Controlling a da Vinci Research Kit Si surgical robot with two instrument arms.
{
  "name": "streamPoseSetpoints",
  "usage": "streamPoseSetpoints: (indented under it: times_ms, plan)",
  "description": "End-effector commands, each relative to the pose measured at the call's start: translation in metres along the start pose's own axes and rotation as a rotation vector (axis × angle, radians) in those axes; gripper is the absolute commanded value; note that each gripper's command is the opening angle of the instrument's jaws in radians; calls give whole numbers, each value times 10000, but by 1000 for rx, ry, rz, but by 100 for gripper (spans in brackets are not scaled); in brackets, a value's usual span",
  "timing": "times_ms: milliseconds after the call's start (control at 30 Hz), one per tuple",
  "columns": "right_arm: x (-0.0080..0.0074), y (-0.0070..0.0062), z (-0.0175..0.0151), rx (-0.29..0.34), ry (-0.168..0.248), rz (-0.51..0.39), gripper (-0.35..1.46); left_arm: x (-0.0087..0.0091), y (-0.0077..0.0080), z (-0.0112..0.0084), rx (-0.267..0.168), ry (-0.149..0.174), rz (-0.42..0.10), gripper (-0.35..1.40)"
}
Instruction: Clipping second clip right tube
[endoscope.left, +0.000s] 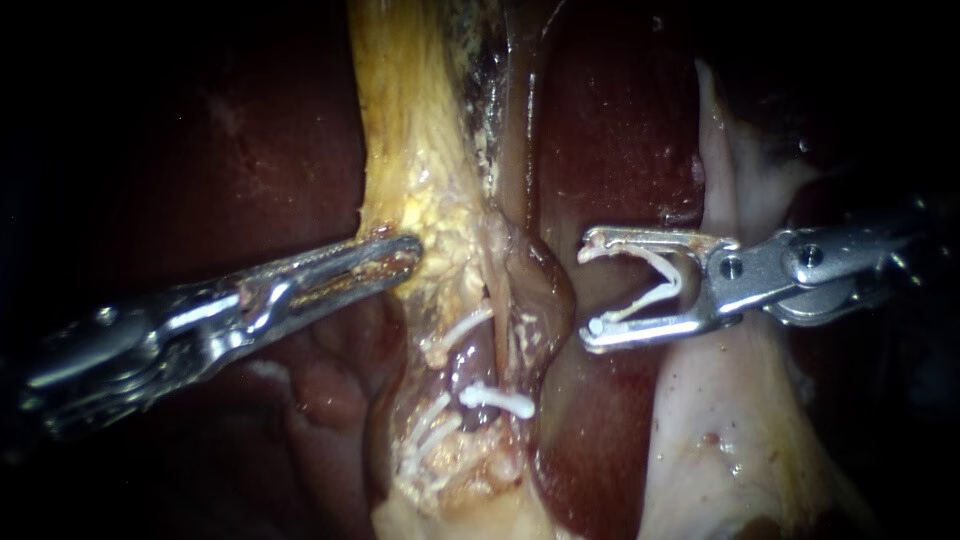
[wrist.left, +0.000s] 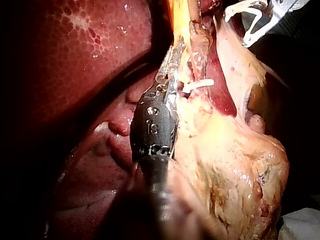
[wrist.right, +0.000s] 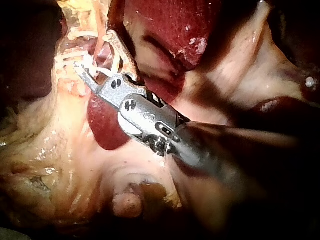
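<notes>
**A:** Since the right instrument (endoscope.left: 592, 290) is doing the job, start there: how do its jaws stand?

**B:** Spread wide, yet both touch the new clip (endoscope.left: 675, 283). It is a white V held between them, with its mouth facing the middle of the endoscope view.

**A:** And the left instrument (endoscope.left: 405, 252)?

**B:** It comes in from the opposite side. As far as I can judge, its jaws are pressed together on the edge of the yellow fat (endoscope.left: 420, 150).

**A:** Where is the right tube (endoscope.left: 540, 290)?

**B:** Just beyond the tips of the new clip, apart from them and not yet inside the mouth. It runs up and down the view, so its length lies across the jaws' opening. The right instrument is not plainly the nearer one.

**A:** Anything on it already?

**B:** A placed clip (endoscope.left: 497, 400) crosses it lower down, I think. The new one would need to go straight ahead, toward the left instrument, to straddle the tube above that.

**A:** Behind?

**B:** Dark red liver (endoscope.left: 620, 130).

**A:** Any writing?

**B:** No label or brand on the tissue. The marks on the instruments I leave unread.
</notes>
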Motion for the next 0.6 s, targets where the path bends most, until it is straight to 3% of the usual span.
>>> streamPoseSetpoints:
  times_ms: [33,267,467,600]
  plan:
    - [-2,-2,1,5,1,5,60,-1,-1,-2,1,-1,1,-35]
    - [-24,-14,25,37,-13,103,60,-20,-12,-36,8,1,-10,-35]
    - [-60,-21,59,76,-24,213,60,-36,-27,-68,14,-33,-25,-35]
    - [-84,-22,80,93,-57,262,60,-43,-37,-82,16,-45,-39,-35]
